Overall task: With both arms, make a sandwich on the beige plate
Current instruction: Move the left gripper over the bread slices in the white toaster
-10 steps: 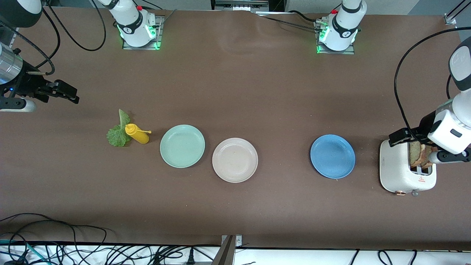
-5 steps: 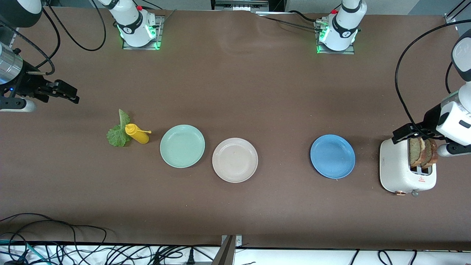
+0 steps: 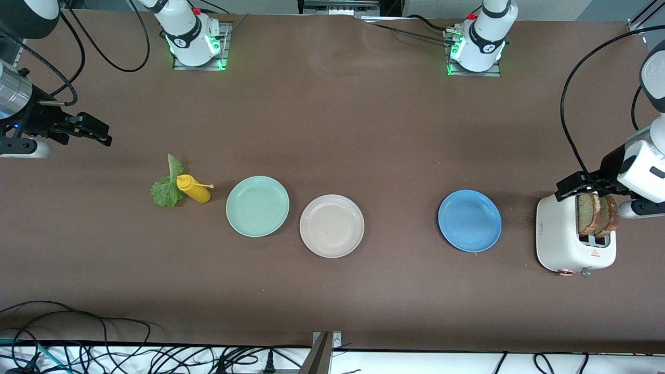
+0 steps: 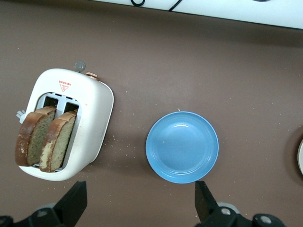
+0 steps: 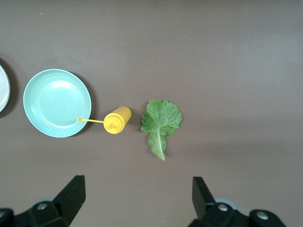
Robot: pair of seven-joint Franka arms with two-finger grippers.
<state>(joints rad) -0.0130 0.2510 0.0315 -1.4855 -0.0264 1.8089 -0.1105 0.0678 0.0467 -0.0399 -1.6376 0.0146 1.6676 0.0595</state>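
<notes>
The beige plate [image 3: 331, 226] lies bare at mid-table. Two brown bread slices [image 3: 597, 213] stand upright in the slots of a white toaster [image 3: 558, 234] at the left arm's end, also seen in the left wrist view as slices [image 4: 45, 139]. My left gripper [image 3: 577, 187] hangs open and holds nothing, over the toaster's edge on the side of the bases; in its own view the left gripper [image 4: 140, 204] frames bare table. A green lettuce leaf [image 3: 166, 189] lies flat at the right arm's end. My right gripper [image 3: 96, 130] waits open above the table near it, and the right gripper [image 5: 137, 198] holds nothing.
A mint green plate [image 3: 257, 206] sits beside the beige one. A yellow squeeze bottle [image 3: 194, 189] stands beside the lettuce. A blue plate [image 3: 469, 221] lies between the beige plate and the toaster. Cables run along the table's front edge.
My left arm has drawn back from above the toaster toward the bases, uncovering both bread slices. The right arm has not moved.
</notes>
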